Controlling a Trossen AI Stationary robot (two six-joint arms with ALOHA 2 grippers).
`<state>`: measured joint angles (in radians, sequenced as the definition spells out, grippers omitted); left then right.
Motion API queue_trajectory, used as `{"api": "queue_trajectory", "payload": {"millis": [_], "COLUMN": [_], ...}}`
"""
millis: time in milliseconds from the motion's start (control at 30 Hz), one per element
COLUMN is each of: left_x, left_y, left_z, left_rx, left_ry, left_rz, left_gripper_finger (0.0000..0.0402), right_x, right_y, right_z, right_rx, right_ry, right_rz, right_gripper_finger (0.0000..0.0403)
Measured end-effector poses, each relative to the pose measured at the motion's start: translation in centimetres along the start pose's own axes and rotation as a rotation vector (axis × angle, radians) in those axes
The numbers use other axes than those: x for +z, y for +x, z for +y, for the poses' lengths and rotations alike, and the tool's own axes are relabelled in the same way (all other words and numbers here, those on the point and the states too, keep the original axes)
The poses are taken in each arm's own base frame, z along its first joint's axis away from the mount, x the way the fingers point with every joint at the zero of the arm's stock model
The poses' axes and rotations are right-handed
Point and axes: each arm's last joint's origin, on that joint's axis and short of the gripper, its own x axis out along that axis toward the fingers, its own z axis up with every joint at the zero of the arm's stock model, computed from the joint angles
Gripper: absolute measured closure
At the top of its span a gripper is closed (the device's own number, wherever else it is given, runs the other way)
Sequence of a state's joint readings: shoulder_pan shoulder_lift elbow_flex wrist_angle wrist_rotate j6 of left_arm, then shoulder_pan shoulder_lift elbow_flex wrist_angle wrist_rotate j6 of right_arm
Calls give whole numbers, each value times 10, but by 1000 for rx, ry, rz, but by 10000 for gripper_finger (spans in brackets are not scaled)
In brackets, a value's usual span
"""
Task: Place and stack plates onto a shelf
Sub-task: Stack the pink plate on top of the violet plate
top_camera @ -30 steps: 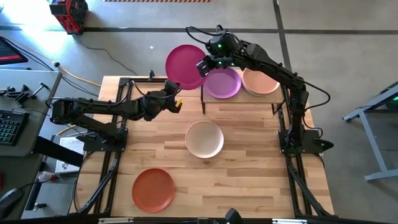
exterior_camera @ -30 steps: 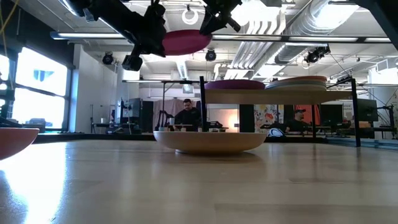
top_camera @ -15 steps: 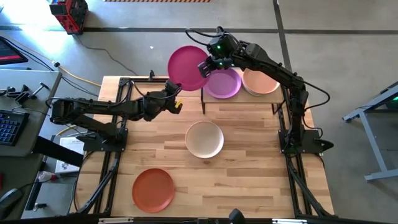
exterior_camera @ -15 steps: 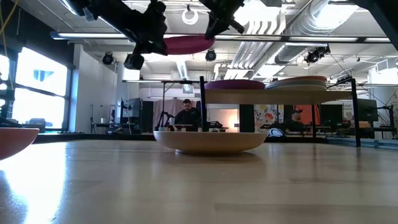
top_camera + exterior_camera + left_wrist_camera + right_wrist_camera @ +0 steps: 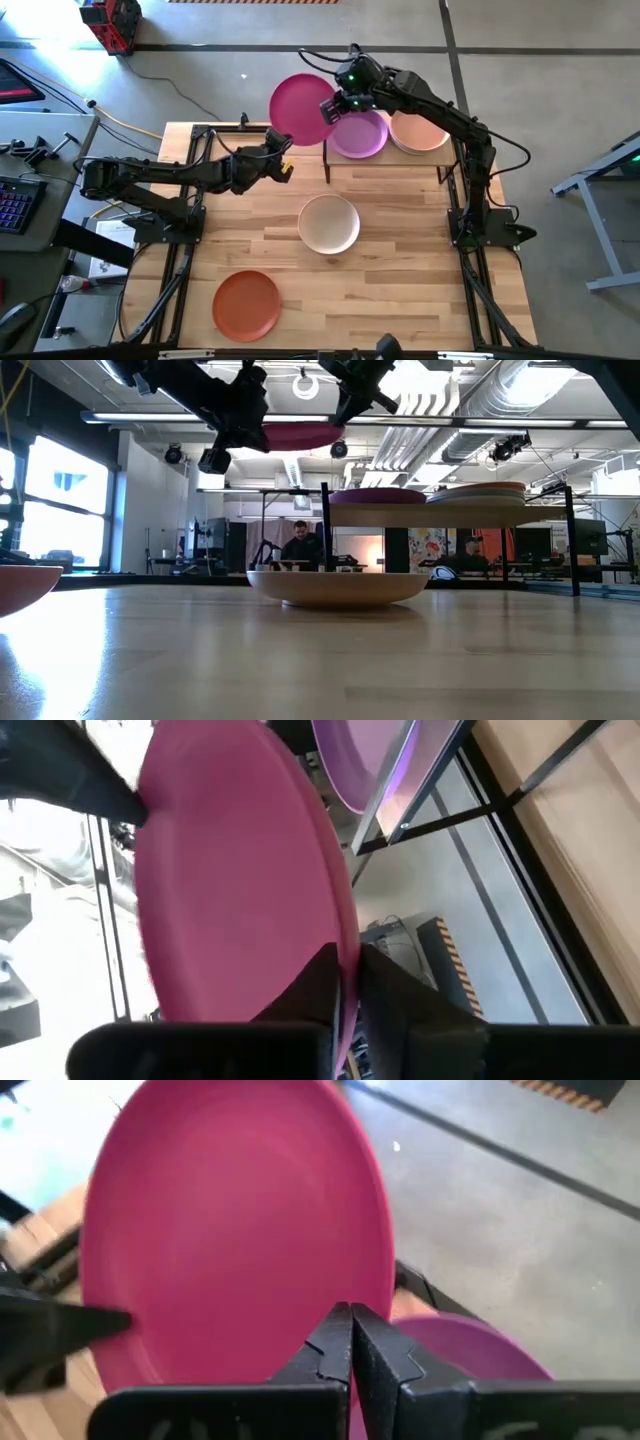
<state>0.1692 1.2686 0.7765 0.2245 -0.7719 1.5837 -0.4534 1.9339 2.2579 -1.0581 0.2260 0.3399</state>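
Round matte magenta plate [image 5: 299,108] is held in the air beside the small light-wood shelf on a thin black frame [image 5: 385,152], over the table's far edge. Right gripper [image 5: 350,1342] is shut, empty, in front of its rim; left gripper [image 5: 345,990] pinches the opposite rim. A round purple plate [image 5: 362,134] and a peach plate [image 5: 420,131] rest on the shelf.
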Motion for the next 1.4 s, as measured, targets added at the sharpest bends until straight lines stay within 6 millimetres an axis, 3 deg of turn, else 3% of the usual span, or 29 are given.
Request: {"api": "queue_trajectory", "payload": {"millis": [267,900,1200,1400], "left_x": [-1,-8,-8,-8], "left_y": [0,6,6,6], "left_z": [-2,-3,-2,-2], "left_rx": [-12,-27,-22,-22], "left_ry": [5,-4,-23,-29], "left_rz": [9,45,48,49], "left_gripper_finger": [395,394,395,395], "right_x": [16,24,44,45], "right_y": [1,1,-5,-4], "right_z": [-5,-20,-29,-40], "right_rx": [105,110,129,181], "right_ry": [36,47,-7,10], "right_rz": [-104,-135,-323,-293], "right_gripper_finger": [402,402,402,402]}}
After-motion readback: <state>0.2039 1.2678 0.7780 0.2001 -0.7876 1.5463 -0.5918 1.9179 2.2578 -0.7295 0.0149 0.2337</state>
